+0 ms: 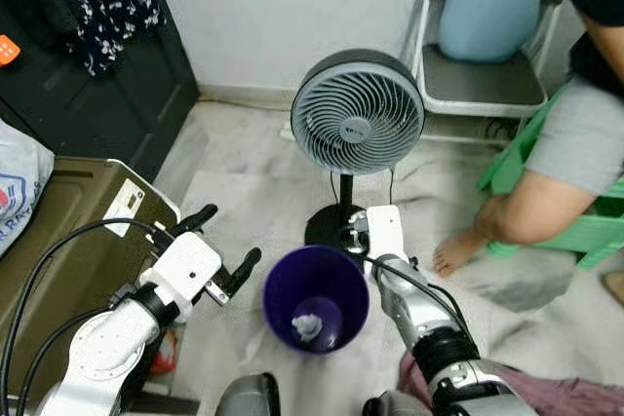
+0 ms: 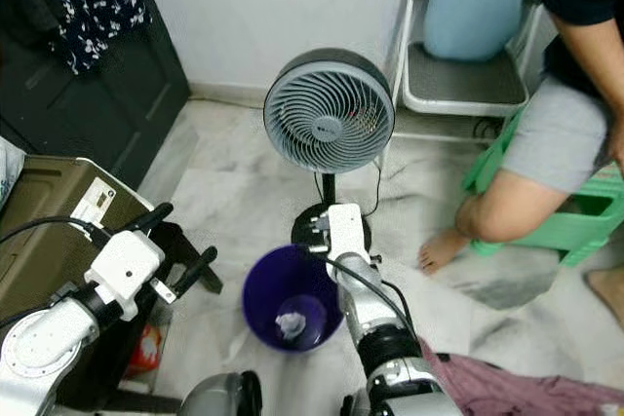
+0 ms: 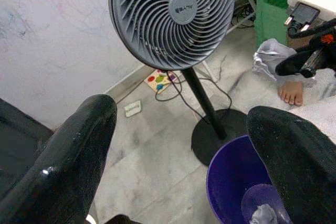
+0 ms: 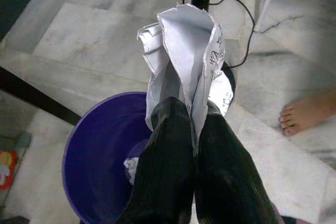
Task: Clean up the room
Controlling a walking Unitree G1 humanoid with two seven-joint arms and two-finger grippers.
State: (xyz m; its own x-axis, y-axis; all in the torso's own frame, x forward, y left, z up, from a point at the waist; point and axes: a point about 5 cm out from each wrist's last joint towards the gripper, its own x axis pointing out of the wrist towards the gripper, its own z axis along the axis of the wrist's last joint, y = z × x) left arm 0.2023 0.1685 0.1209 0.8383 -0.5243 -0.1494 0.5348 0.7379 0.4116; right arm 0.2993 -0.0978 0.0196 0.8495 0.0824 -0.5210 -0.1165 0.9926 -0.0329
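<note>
In the right wrist view, the right gripper is clamped on a crumpled paper at frame centre, above the purple bin at lower left. The left gripper has its fingers apart, left of the bin, beside the olive box.

The bin is deep purple, with a white paper wad inside. The fan is grey on a black base. The crumpled paper is white with dark print. The floor is pale veined marble. The stool is green, the door black.
</note>
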